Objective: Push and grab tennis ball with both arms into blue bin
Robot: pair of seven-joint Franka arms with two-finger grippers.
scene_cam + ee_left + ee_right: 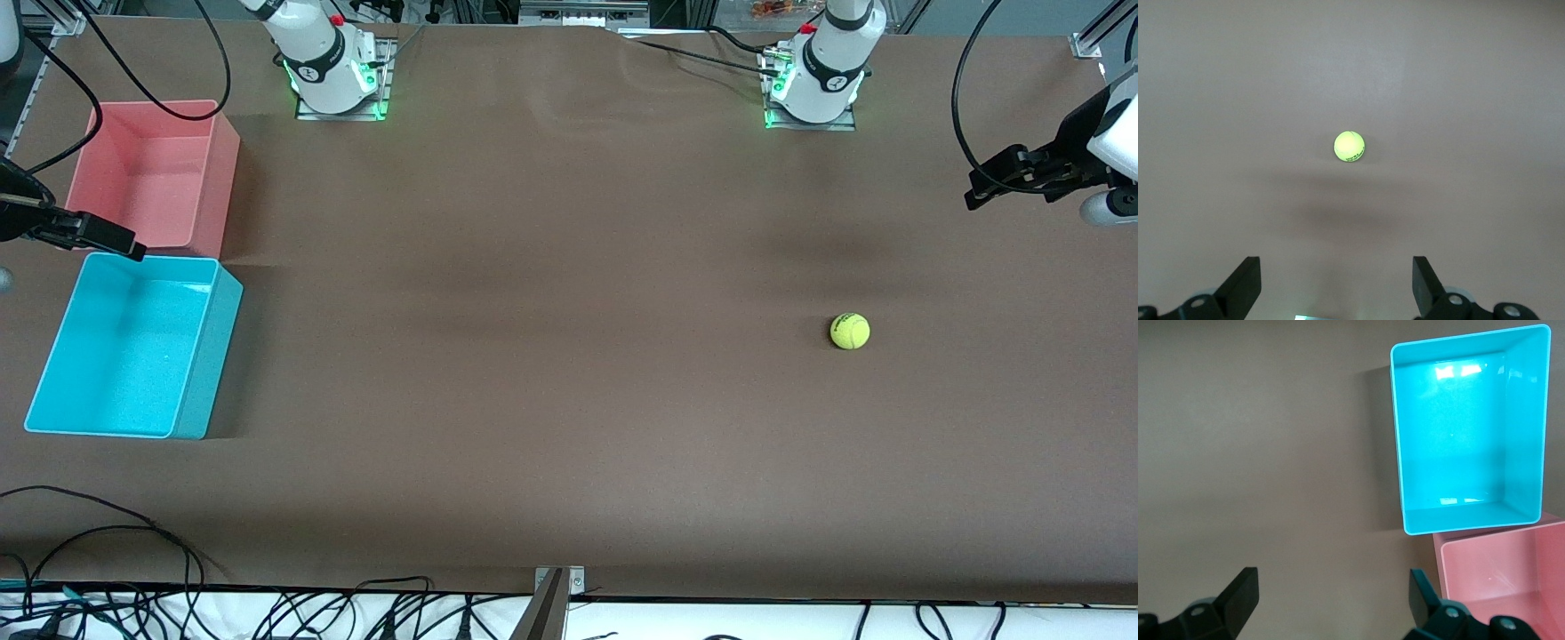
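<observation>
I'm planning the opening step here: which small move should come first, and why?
Probably lower the left gripper toward the table beside the small fuzzy yellow-green tennis ball, ready to push it. The ball lies alone at the left arm's end of the table, while the rectangular cyan plastic bin sits at the right arm's end, with the right gripper up by the bins. Both grippers are open.

This is a robot lab: two white robot arms (324, 58) are bolted to a big brown surface (569, 373), with black cables (267, 613) hanging beside it.
</observation>
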